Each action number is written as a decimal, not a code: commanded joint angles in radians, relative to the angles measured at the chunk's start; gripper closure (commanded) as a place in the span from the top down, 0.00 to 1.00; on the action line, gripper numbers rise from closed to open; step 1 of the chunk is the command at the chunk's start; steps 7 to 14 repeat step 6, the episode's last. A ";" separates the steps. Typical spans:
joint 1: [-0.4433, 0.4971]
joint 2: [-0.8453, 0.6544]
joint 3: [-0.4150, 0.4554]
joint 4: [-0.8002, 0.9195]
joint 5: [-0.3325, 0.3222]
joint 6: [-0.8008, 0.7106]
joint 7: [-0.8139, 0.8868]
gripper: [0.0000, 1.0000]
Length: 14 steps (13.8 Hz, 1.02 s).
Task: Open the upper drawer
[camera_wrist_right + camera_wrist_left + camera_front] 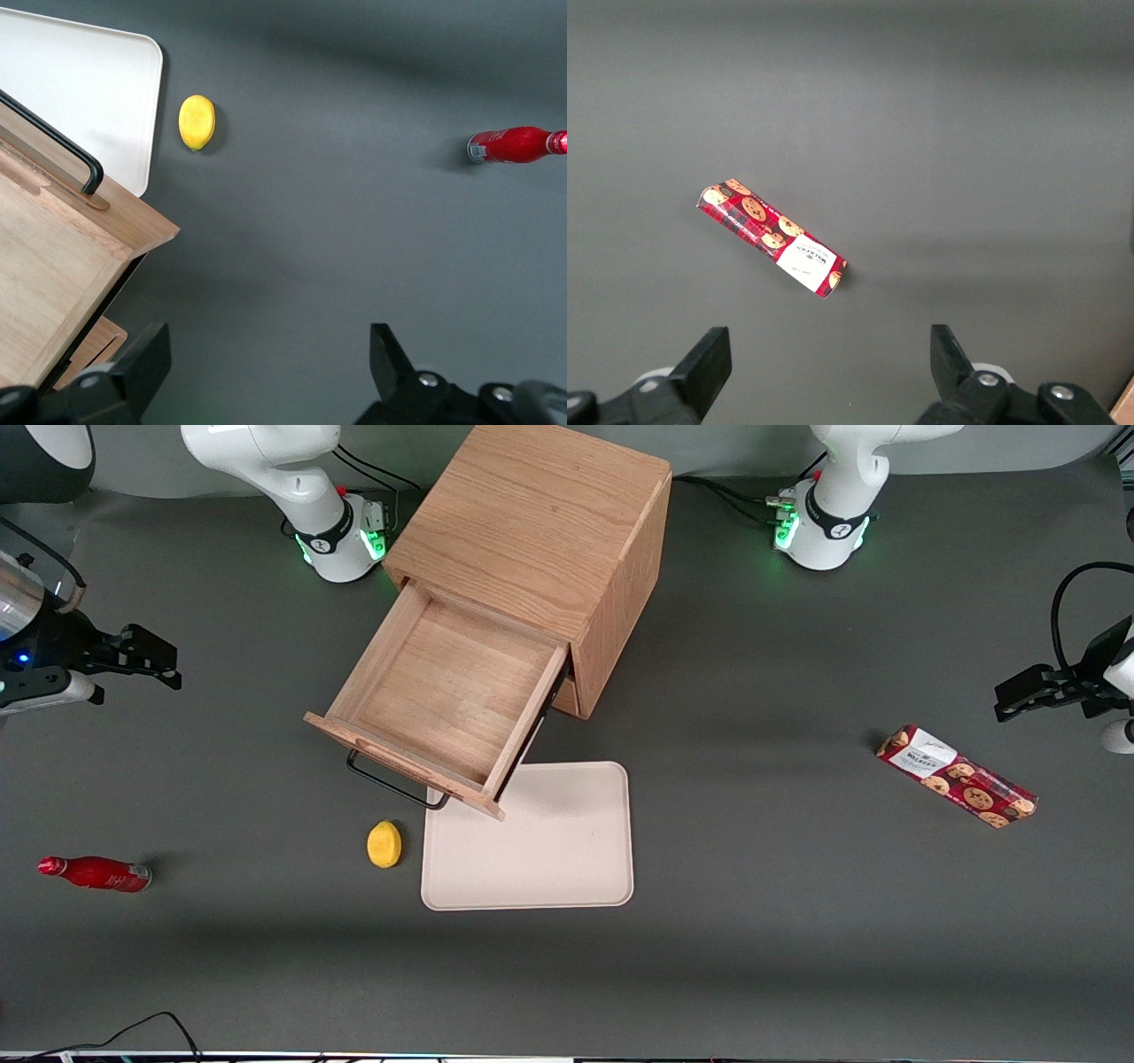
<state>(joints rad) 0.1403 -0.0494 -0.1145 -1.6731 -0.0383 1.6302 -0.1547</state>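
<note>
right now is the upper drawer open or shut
Open: the upper drawer is pulled far out of the cabinet, its inside bare. The open end effector is away from it.

You have bare table [753, 717] all around the gripper [159, 662], which hangs with jaws apart toward the working arm's end, well clear of the cabinet [540, 531]. The upper drawer [443, 691] juts out fully, its black handle [390, 784] overhanging the edge of the pale tray [549, 859]. A yellow lemon [384, 843] lies just beside the tray, below the handle. The red bottle [93, 872] lies alone, nearer the front camera than the gripper. Between bottle and lemon, your path is open.
</note>
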 commanded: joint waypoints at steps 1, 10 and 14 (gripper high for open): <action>0.006 0.005 -0.001 0.022 -0.011 0.008 0.029 1.00; 0.004 0.011 -0.014 0.027 0.009 -0.012 0.035 1.00; 0.004 0.011 -0.014 0.027 0.009 -0.012 0.035 1.00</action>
